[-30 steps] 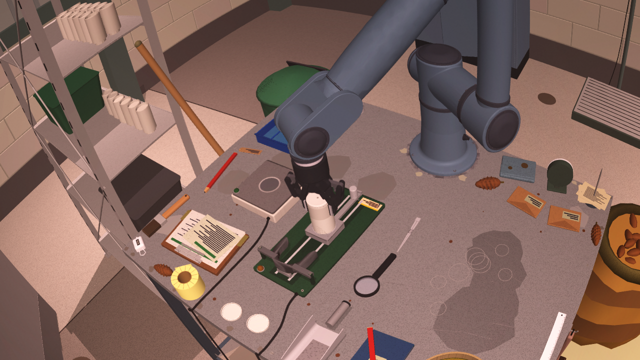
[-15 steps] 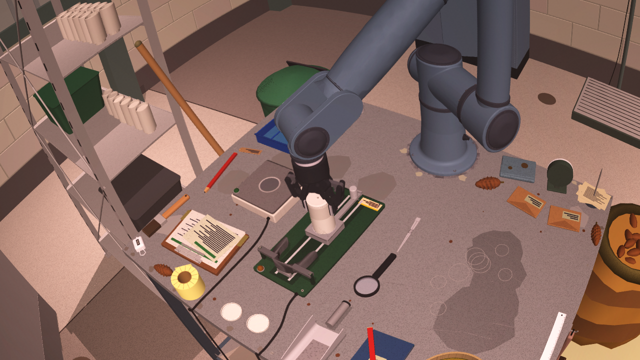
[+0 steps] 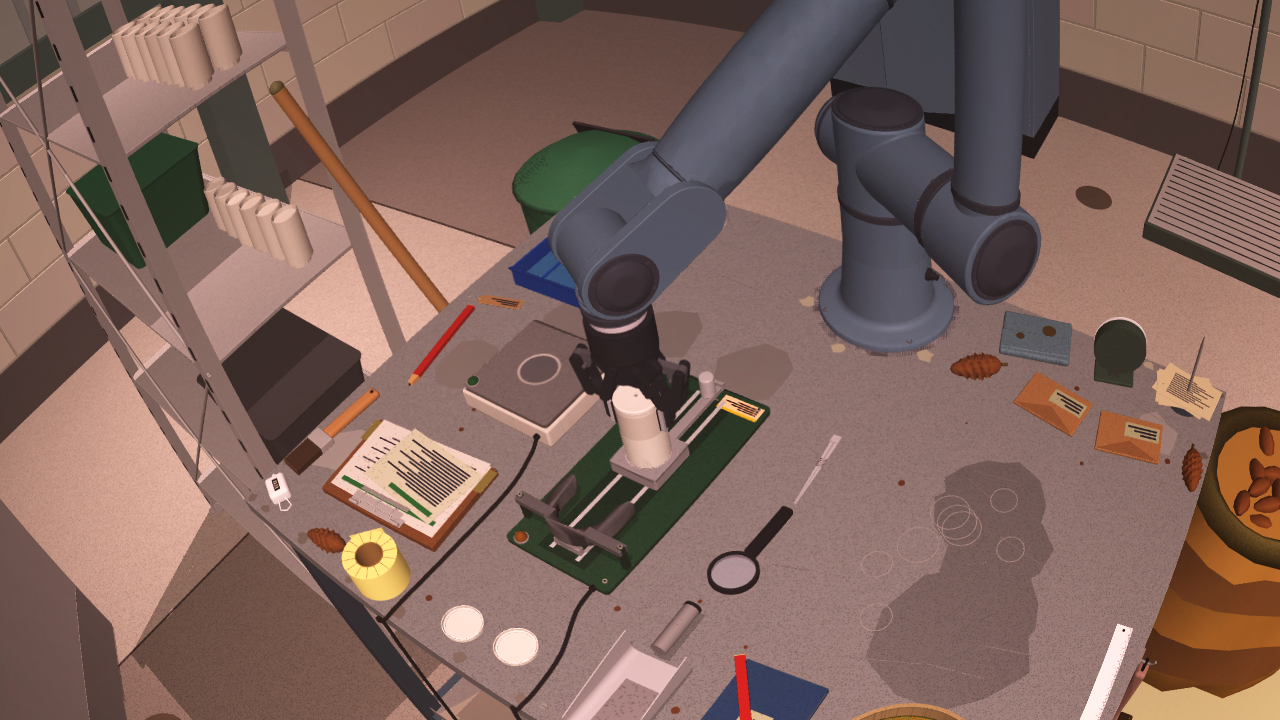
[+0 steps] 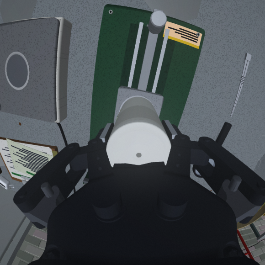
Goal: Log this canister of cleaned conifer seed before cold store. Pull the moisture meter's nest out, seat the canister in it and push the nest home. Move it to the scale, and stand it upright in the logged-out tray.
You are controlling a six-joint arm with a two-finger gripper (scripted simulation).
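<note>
On the green base of the moisture meter (image 3: 640, 488), the white canister (image 3: 643, 424) stands upright in the grey nest (image 3: 649, 463), which sits partway along the two rails. My gripper (image 4: 139, 132) comes down over the canister's top, and its fingers sit against the two sides of the canister (image 4: 138, 128), gripping it. The scale (image 3: 534, 379) with its ring mark lies just left of the meter. The blue tray (image 3: 542, 273) is behind the scale, partly hidden by my arm.
The meter's end bracket (image 3: 573, 524) stands at the near end of the rails, and a knob post (image 3: 707, 385) at the far end. A clipboard (image 3: 410, 481) lies left, a magnifier (image 3: 743, 560) and a probe (image 3: 819, 466) right.
</note>
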